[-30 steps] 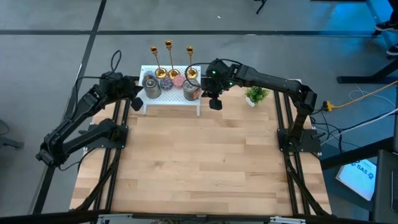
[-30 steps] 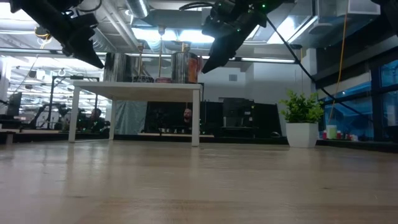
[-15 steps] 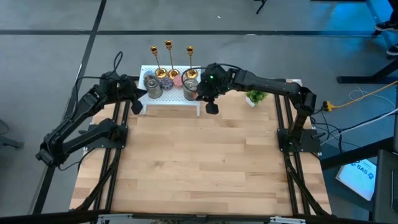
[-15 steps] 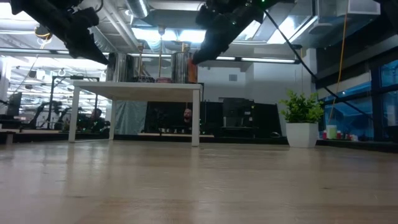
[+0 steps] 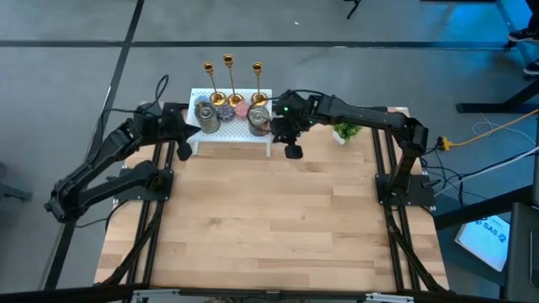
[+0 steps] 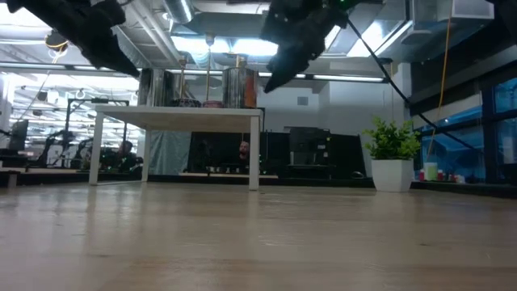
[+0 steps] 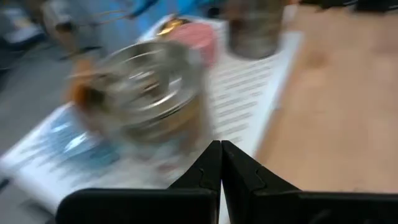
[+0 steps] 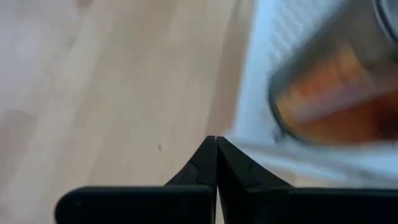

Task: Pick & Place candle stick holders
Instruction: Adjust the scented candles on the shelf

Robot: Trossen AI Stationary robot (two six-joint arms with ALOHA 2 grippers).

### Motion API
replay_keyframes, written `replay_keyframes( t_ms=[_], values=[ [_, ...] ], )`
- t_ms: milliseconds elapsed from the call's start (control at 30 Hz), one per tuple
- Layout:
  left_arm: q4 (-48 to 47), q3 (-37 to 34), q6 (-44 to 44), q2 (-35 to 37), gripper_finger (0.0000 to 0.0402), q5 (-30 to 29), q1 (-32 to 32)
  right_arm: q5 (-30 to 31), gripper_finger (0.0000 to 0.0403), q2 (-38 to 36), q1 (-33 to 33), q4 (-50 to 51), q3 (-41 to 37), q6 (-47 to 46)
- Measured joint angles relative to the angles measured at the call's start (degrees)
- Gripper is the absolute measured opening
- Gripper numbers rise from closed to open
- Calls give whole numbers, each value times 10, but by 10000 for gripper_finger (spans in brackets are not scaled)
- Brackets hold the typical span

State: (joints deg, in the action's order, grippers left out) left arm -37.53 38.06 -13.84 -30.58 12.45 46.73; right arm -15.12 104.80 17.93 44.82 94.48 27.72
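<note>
Three gold candle stick holders [image 5: 228, 80] stand on their round bases in a row along the far edge of a small white stand [image 5: 232, 135]. Their thin stems [image 6: 208, 77] also show in the low view. My left gripper [image 5: 182, 150] hovers shut off the stand's left end, its fingertips [image 7: 221, 149] facing a silver tin [image 7: 149, 93]. My right gripper [image 5: 293, 152] hovers shut off the stand's right near corner, beside a copper-tinted tin [image 8: 336, 106]. Both are above table height and hold nothing.
Two tins [image 5: 205, 116] [image 5: 258, 120] and small round discs [image 5: 242, 109] share the stand in front of the candle stick holders. A potted plant [image 5: 346, 129] stands at the table's far right. Bare wooden tabletop [image 5: 269, 219] stretches toward the near edge.
My left gripper has turned, and its tip has swung a little toward the table's near edge beside the stand's left end. My right gripper drifted left toward the copper tin, then back and slightly nearer. Both stayed shut. The silver tin shifted slightly to the right; nothing else on the stand moved.
</note>
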Motion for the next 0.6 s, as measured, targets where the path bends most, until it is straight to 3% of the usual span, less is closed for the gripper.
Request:
replay_keyframes(
  t_ms=[133,267,600],
  values=[
    [-17,0,7,20,2,-100,-2,37,0,-1,25,7,0,-19],
    [-10,0,9,4,2,-149,-2,73,0,7,42,-42,0,-40],
    [15,0,11,-97,2,-130,-3,29,0,24,42,-88,0,-33]
  ],
)
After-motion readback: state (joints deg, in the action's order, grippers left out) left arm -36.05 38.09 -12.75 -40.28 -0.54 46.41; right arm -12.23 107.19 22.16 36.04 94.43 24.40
